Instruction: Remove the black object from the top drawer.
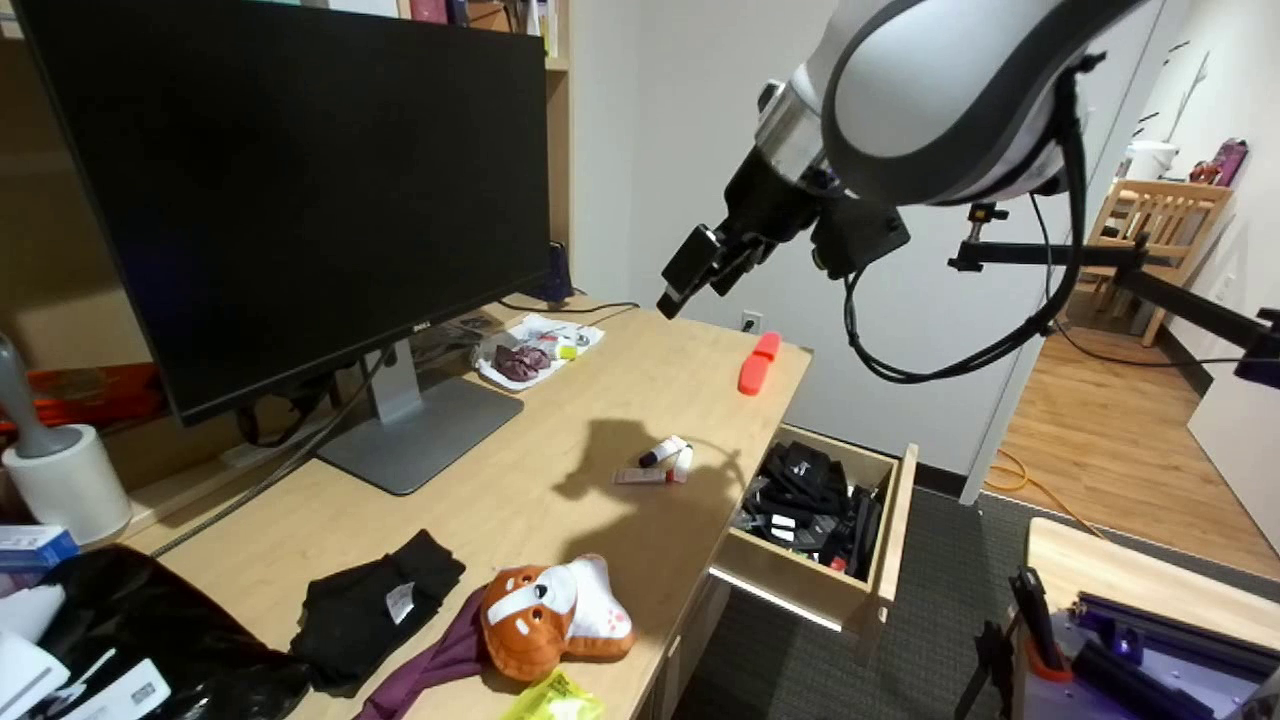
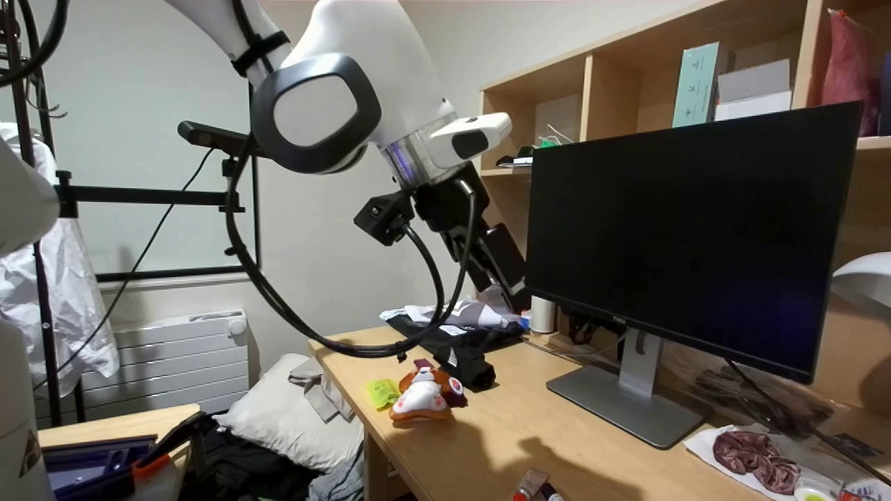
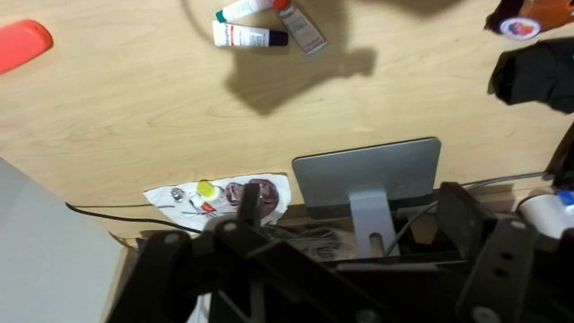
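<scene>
The top drawer [image 1: 893, 535] is pulled open under the desk's right end in an exterior view. It is pale wood and holds a heap of several black items. A chunky black object [image 1: 806, 468] lies on top of this heap; I cannot tell for certain which item is the named one. The drawer is out of view in the wrist view. My gripper [image 1: 695, 290] is high above the desk, well apart from the drawer. It also shows in an exterior view [image 2: 500, 289]. In the wrist view its fingers [image 3: 354, 206] are spread wide with nothing between them.
A large black monitor [image 1: 300, 190] stands at the desk's back. On the desk [image 1: 560, 430] lie small tubes [image 1: 662, 462], a red case [image 1: 760, 363], a plush dog [image 1: 550, 612] and black cloth [image 1: 375, 610]. A side table with a purple tray [image 1: 1150, 660] stands near the drawer.
</scene>
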